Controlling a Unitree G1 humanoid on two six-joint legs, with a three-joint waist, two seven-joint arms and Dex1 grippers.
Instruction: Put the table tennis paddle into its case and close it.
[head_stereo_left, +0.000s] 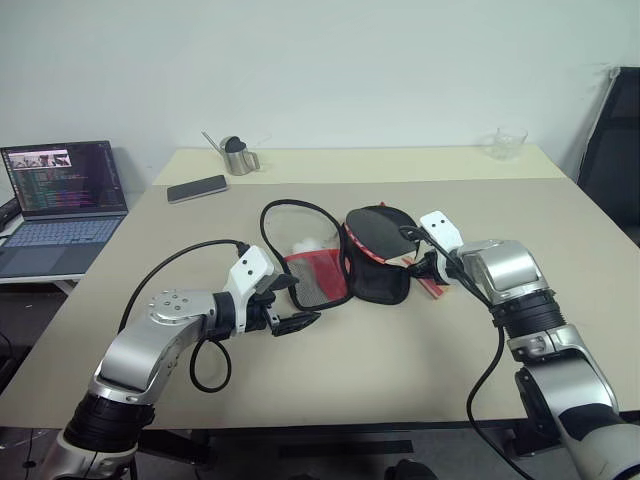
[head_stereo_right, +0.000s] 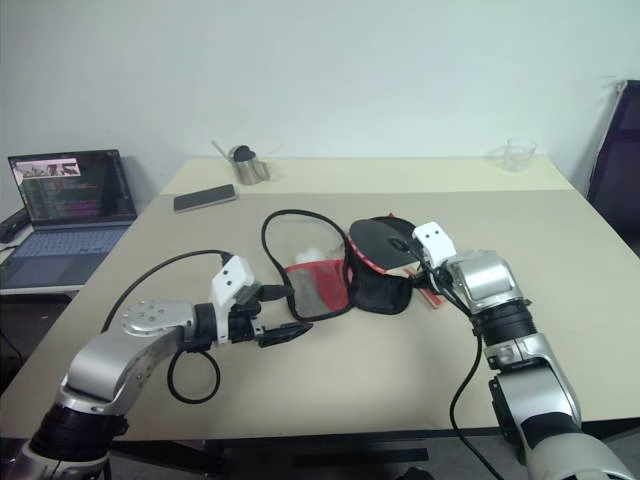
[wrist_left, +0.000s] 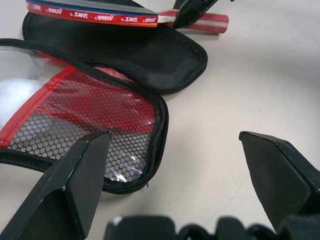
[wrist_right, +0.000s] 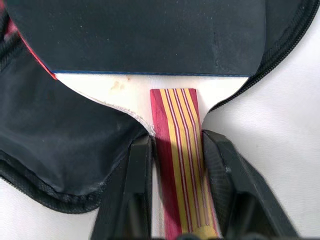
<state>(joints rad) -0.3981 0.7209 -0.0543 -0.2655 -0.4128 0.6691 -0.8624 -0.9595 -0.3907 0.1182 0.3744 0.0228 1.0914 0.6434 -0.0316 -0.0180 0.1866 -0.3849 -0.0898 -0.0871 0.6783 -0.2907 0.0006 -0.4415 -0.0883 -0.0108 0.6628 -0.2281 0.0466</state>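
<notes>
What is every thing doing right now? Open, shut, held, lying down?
case: unzipped, spread open flat on the table.
table tennis paddle: lying on the case's black half, handle between the right fingers.
right gripper: fingers either side of the handle.
left gripper: open, holding nothing, near the mesh half.
laptop: open, screen lit.
phone: lying flat.

Two head cameras are looking down over the table (head_stereo_left: 400, 400); both wrist cameras are peering closely at the case (wrist_left: 150, 60) and paddle (wrist_right: 150, 35).
</notes>
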